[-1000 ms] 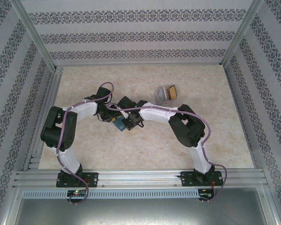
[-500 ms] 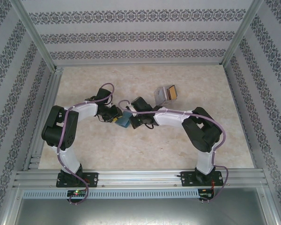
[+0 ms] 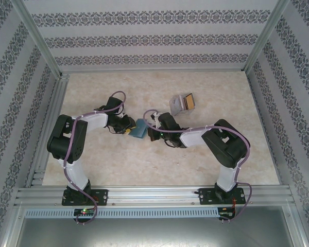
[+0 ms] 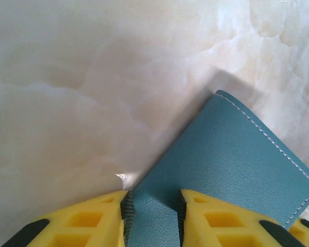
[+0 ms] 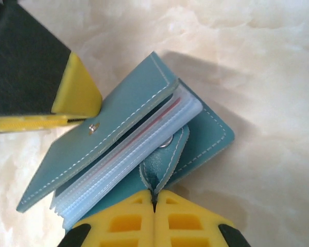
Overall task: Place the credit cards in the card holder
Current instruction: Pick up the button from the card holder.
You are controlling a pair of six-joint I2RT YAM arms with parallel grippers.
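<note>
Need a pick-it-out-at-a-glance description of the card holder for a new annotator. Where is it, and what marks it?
On the marble table, look at the middle, where the two arms' tips meet. The card holder lies there between the left gripper and the right gripper. It is a flat teal bifold with pale stitching and clear sleeves inside, unlike the grey see-through card stand farther back to the right.

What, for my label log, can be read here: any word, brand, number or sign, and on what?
None can be read.
The wallet shows plain teal leather and stitching, no print.
The cards in the clear stand are too small to read.
</note>
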